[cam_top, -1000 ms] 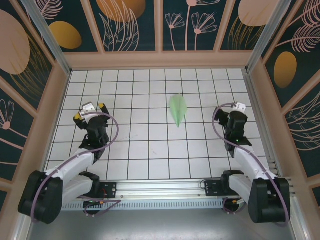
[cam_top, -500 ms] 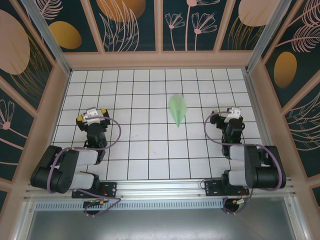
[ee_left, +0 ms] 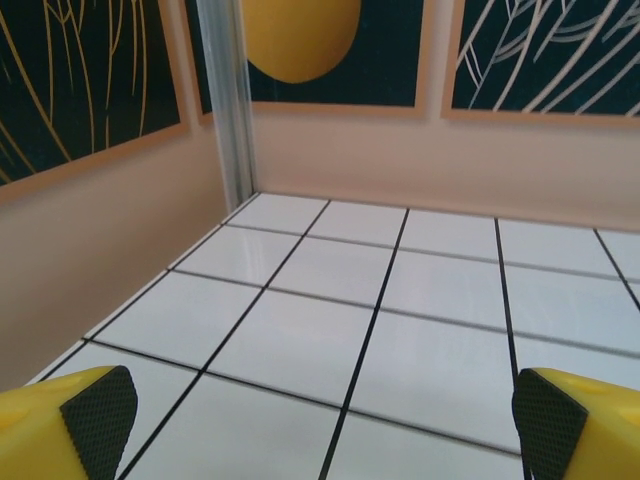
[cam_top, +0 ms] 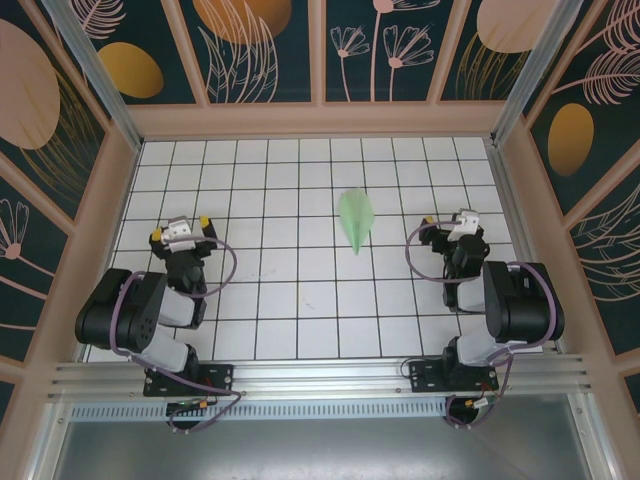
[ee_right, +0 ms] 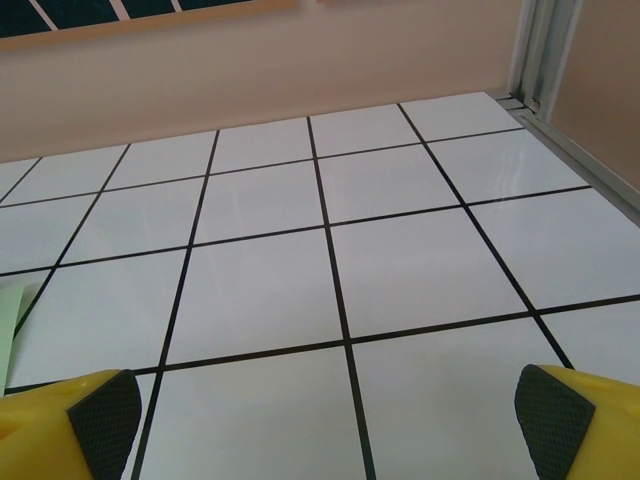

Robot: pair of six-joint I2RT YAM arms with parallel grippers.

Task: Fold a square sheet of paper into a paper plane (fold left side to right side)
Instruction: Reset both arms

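The square sheet of paper lies folded into a slim, pale mint-green paper plane (cam_top: 355,220) on the white grid floor, its point toward the near side, right of centre. My left gripper (cam_top: 182,228) hangs open over the left tiles, far from the plane. In the left wrist view, the left gripper (ee_left: 320,420) has bare tiles between its yellow fingers (ee_left: 60,425). My right gripper (cam_top: 462,222) is open to the right of the plane, about two tiles away. The right wrist view shows the right gripper (ee_right: 330,420) empty, with a sliver of the plane (ee_right: 8,310) at the left edge.
Peach-coloured walls (cam_top: 320,120) with dark leaf panels enclose the grid floor (cam_top: 300,300) on three sides. An aluminium rail (cam_top: 320,385) runs along the near edge where both arm bases are bolted. A metal post (ee_left: 230,100) stands in the far left corner.
Both arms' elbows have moved forward and down, and the grippers shifted slightly. Both stayed open. The paper plane has not moved.
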